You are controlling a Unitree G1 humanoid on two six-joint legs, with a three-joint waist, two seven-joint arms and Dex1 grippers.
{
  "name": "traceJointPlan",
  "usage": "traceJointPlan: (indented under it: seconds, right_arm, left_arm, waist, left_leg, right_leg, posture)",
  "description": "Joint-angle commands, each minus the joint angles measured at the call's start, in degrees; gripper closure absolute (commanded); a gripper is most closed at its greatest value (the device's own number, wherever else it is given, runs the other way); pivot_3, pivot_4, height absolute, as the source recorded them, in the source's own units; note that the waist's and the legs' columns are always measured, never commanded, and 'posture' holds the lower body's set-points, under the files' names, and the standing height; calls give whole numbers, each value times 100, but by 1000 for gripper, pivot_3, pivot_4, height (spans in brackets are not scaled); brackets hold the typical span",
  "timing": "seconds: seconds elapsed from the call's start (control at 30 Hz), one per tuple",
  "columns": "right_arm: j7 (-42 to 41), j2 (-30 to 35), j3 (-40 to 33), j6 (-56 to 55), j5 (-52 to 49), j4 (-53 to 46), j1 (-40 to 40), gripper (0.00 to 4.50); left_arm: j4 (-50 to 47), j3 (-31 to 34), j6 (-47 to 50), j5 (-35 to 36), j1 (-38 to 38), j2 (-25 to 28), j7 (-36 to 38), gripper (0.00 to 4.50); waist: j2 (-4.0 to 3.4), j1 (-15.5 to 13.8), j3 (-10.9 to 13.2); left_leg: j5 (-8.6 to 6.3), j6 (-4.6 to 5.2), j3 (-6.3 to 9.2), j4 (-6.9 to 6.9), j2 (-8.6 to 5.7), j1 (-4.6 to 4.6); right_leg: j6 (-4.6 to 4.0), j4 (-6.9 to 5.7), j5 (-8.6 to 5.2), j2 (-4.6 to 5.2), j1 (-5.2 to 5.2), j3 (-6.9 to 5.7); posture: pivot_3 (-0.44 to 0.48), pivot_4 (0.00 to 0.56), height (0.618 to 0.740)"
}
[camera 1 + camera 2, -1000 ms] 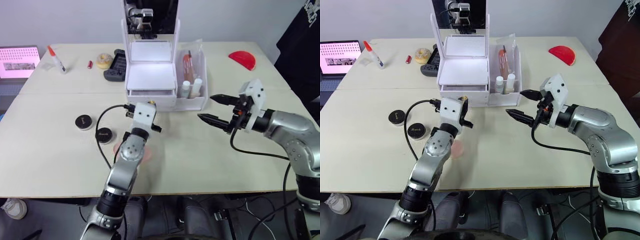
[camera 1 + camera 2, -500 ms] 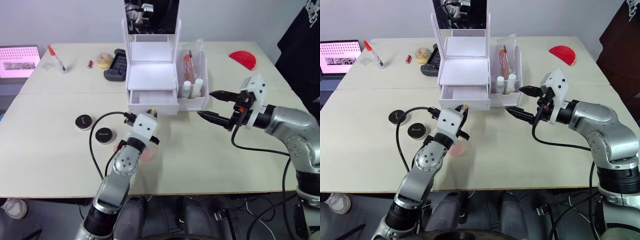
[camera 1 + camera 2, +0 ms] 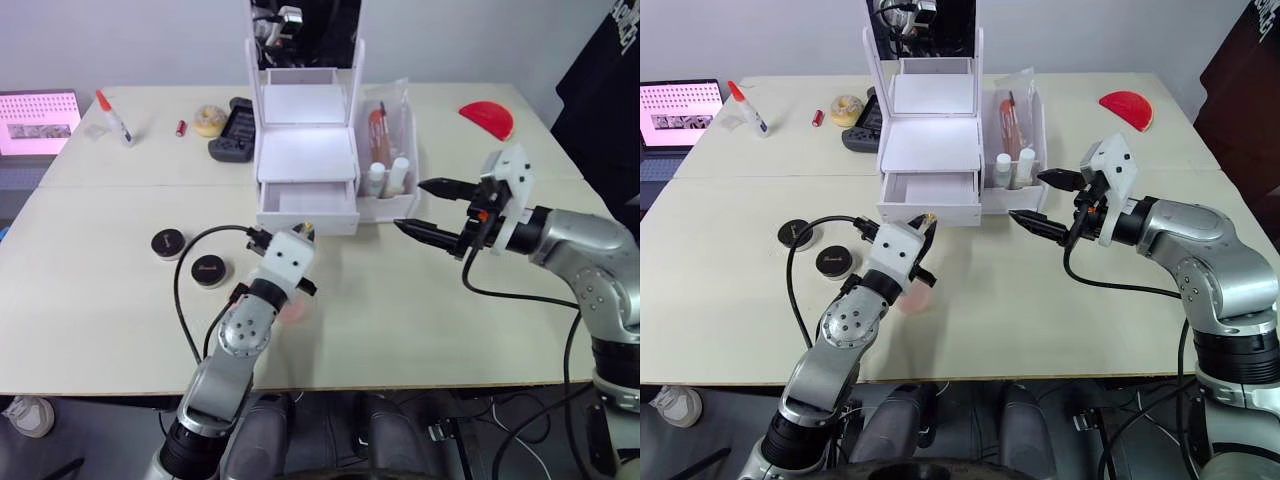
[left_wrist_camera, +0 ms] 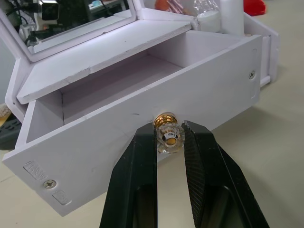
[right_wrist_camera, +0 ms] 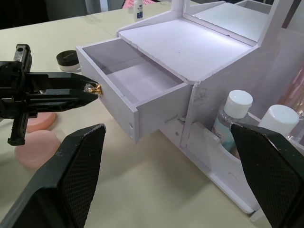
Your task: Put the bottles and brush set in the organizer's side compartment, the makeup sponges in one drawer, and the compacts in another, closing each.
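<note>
Head stereo pair: high, facing forward and down over the whole table | left wrist: very near the organizer, level with its pulled-out drawer front | right wrist: near, low, facing the organizer's front corner and side compartment | shared by all: organizer.

We see white organizer, gold drawer knob, peach-pink sponges, black gold-marked compacts, white-capped bottles, red piece far right.
</note>
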State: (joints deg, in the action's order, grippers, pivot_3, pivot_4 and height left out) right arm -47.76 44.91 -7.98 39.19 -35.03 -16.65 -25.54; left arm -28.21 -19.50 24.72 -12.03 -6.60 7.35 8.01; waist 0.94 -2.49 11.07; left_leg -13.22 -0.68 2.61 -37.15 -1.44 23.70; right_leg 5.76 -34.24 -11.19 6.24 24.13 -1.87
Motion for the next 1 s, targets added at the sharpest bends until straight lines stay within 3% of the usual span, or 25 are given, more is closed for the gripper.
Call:
traceJointPlan:
  seconds: [0.03, 0.27, 0.3, 0.47, 0.63, 0.77, 0.83, 0.9, 1.0]
  right_arm:
    - [30, -2, -114, -21, -63, -195, -50, 0]
    - [55, -25, -122, -36, -64, -222, -13, 0]
    - [56, -29, -120, -41, -64, -225, -7, 0]
    - [36, -28, -134, -50, -77, -237, 20, 0]
    - [1, 22, -254, -35, -125, -305, 153, 0]
    - [-118, 195, -737, 52, -350, -394, 504, 0]
    - [-196, 316, -1020, 73, -464, -424, 750, 0]
    - [-322, 483, -1422, 106, -573, -425, 1083, 0]
    - [-633, 740, -2083, 41, -654, -335, 1660, 0]
  left_arm:
    - [-368, -358, -132, 74, -36, -36, 289, 3735]
    - [-527, -236, -90, 60, 42, 8, 377, 233]
    - [-576, -208, -79, 65, 70, 40, 401, 49]
    - [-1128, 162, 131, 336, 384, 387, 740, 49]
    - [-1875, 1010, 554, 1127, 822, 801, 1290, 49]
    - [-2408, 2718, 1241, 3159, 1259, 1091, 2160, 49]
    - [-2362, 3624, 1532, 4184, 1476, 1526, 2716, 49]
    - [-1914, 4615, 1770, 4890, 1644, 2238, 3333, 49]
    - [-690, 5718, 1782, 5175, 1904, 3407, 4354, 49]
  waist:
    - [0, 0, 0]
    - [-1, 38, -1]
    - [-2, 39, -1]
    - [-3, 34, -1]
    - [-4, 34, 0]
    - [-4, 27, 0]
    - [-5, 33, 0]
    - [-5, 30, 0]
    - [-9, 33, 0]
  left_leg:
    - [0, 0, 0, 0, 0, 0]
    - [0, 0, -3, 1, 4, -3]
    - [0, 0, -4, 2, 6, -4]
    - [0, 0, -4, 4, 15, -4]
    - [0, 0, -5, 4, 18, -3]
    - [0, 0, -4, 3, 23, 0]
    - [0, 0, -4, 3, 23, 0]
    - [0, 0, -4, 3, 24, -1]
    - [0, 0, -4, 4, 27, -2]
  right_leg:
    - [0, 0, 0, 0, 0, 0]
    - [-1, -2, 0, -3, 5, 1]
    - [-1, -3, 1, -6, 6, 1]
    - [-4, -4, 0, -16, 11, 2]
    - [-5, -3, 1, -16, 11, 4]
    - [-5, -2, 0, -16, 13, 4]
    - [-5, -4, 0, -17, 15, 3]
    - [-7, -6, 0, -22, 17, 3]
    - [-6, -4, -3, -32, 21, 2]
  posture:
    - [0, 150, 737]
    - [0, 150, 737]
    - [0, 150, 737]
    - [0, 150, 737]
    - [0, 150, 737]
    - [0, 150, 737]
    - [0, 150, 737]
    - [0, 150, 737]
    - [0, 150, 737]
